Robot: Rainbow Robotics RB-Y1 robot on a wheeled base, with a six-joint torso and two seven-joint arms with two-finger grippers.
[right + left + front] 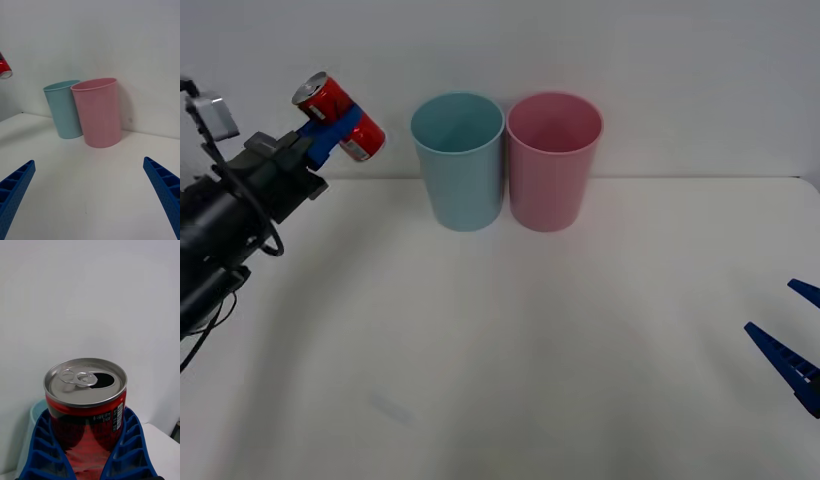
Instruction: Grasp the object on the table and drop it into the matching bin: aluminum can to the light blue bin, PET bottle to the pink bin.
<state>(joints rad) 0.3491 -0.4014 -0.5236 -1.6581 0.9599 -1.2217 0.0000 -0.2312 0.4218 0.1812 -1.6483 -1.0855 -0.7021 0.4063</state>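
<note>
My left gripper (338, 130) is shut on the red aluminum can (338, 117), held tilted in the air at the far left, to the left of the light blue bin (459, 160) and about level with its rim. The can (87, 405) has its silver top and pull tab facing the wrist camera, blue fingers (41, 450) clamped on both sides, with the light blue bin (33, 427) partly seen behind. The pink bin (552, 160) stands touching the blue one on its right. My right gripper (792, 340) is open well above the table at its right edge.
Both bins (63, 108) (98, 112) stand upright at the back of the white table near a plain wall. The can's base (4, 69) peeks in at the right wrist view's edge. Bare tabletop spreads before the bins.
</note>
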